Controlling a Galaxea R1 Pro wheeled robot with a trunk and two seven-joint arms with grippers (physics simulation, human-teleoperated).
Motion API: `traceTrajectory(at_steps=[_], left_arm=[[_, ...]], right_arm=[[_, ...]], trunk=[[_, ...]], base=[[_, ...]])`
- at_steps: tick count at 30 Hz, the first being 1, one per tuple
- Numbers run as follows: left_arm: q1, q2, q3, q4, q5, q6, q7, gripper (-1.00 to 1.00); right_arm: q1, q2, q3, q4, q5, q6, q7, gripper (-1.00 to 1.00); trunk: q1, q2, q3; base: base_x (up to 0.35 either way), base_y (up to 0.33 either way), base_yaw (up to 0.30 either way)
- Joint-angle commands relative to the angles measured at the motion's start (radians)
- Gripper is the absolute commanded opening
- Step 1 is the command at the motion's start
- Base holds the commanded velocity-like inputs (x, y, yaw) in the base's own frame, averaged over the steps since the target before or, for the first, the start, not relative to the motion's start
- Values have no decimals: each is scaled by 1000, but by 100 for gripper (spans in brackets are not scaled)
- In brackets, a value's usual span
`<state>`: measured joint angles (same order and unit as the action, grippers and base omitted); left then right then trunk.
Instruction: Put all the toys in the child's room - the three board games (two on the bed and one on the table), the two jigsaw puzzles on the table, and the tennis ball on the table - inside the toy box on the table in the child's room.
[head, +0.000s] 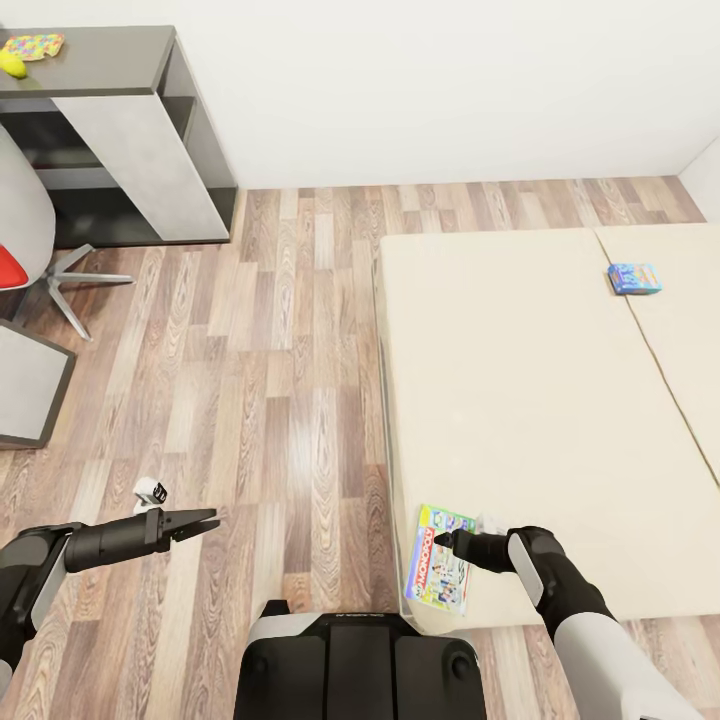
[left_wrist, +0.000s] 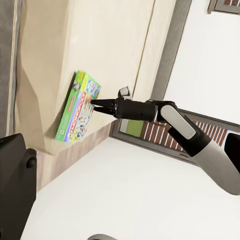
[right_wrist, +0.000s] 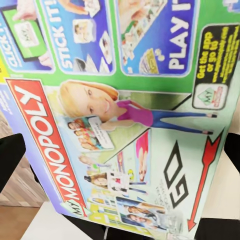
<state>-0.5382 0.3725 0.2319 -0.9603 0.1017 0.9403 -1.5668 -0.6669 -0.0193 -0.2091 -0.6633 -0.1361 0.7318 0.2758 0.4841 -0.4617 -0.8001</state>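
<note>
The green-white Monopoly board game (head: 440, 572) lies on the near left corner of the cream bed (head: 520, 400), overhanging its edge. It also appears in the left wrist view (left_wrist: 79, 107) and close up in the right wrist view (right_wrist: 125, 125). My right gripper (head: 440, 541) hovers just over it, open, fingers (right_wrist: 10, 160) apart at either side. A blue board game (head: 634, 278) rests far back on the bed. My left gripper (head: 205, 520) hangs open over the floor. A jigsaw puzzle (head: 33, 45) and a yellow-green tennis ball (head: 12, 65) sit on the dark table (head: 110, 60). The toy box is out of view.
A grey chair with a red cushion (head: 20, 250) and star base (head: 75, 280) stands at the left, above a grey panel (head: 25, 385). A small white object (head: 150, 490) lies on the plank floor. White walls close the back.
</note>
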Motion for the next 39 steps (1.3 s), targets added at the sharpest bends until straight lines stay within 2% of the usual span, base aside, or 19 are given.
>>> traceTrajectory(at_steps=[1, 39], left_arm=[[0, 0, 0, 0, 0, 10, -4, 100], [0, 0, 0, 0, 0, 11, -4, 100]], right_arm=[[0, 0, -3, -1, -5, 6, 0, 100], [0, 1, -3, -1, -5, 6, 1, 100]], trunk=[[0, -1, -1], [0, -1, -1]], base=[[-17, 20, 0], [-1, 9, 0]])
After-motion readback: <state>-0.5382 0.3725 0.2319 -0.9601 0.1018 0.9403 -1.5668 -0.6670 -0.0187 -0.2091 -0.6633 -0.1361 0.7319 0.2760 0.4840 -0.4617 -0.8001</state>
